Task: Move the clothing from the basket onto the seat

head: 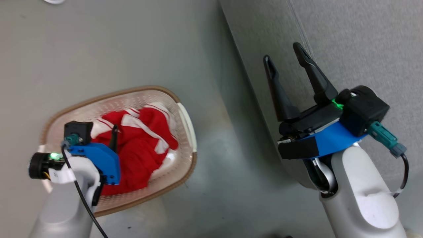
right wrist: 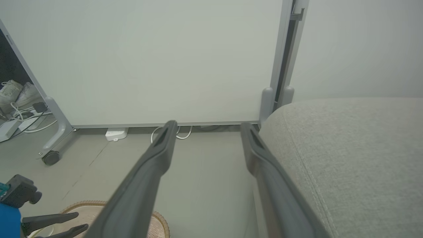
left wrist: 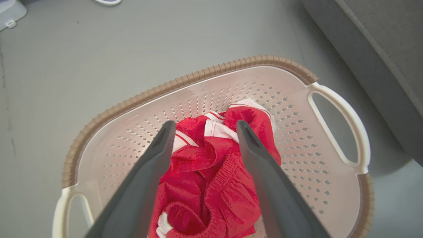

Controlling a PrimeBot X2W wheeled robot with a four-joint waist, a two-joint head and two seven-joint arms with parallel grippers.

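Observation:
The basket (head: 185, 122) stands on the grey floor at the left, holding a heap of red clothing (head: 142, 148) with white stripes. My left gripper (head: 114, 135) hangs over that heap, pointing down. In the left wrist view it (left wrist: 205, 125) is open, its fingers straddling the clothing (left wrist: 211, 172) inside the basket (left wrist: 185, 82) without closing on it. My right gripper (head: 282, 54) is open and empty, raised by the front edge of the grey seat (head: 357, 49). The right wrist view shows it (right wrist: 209, 125) beside the seat (right wrist: 347, 148), with the basket rim (right wrist: 158, 219) low down.
A white partition panel (right wrist: 165, 59) on castor feet (right wrist: 51, 158) stands beyond the seat, with a power strip (right wrist: 115, 134) and cables at its base. Shoes (right wrist: 15, 92) and more cables lie at the far left. Bare floor (head: 224, 172) separates the basket from the seat.

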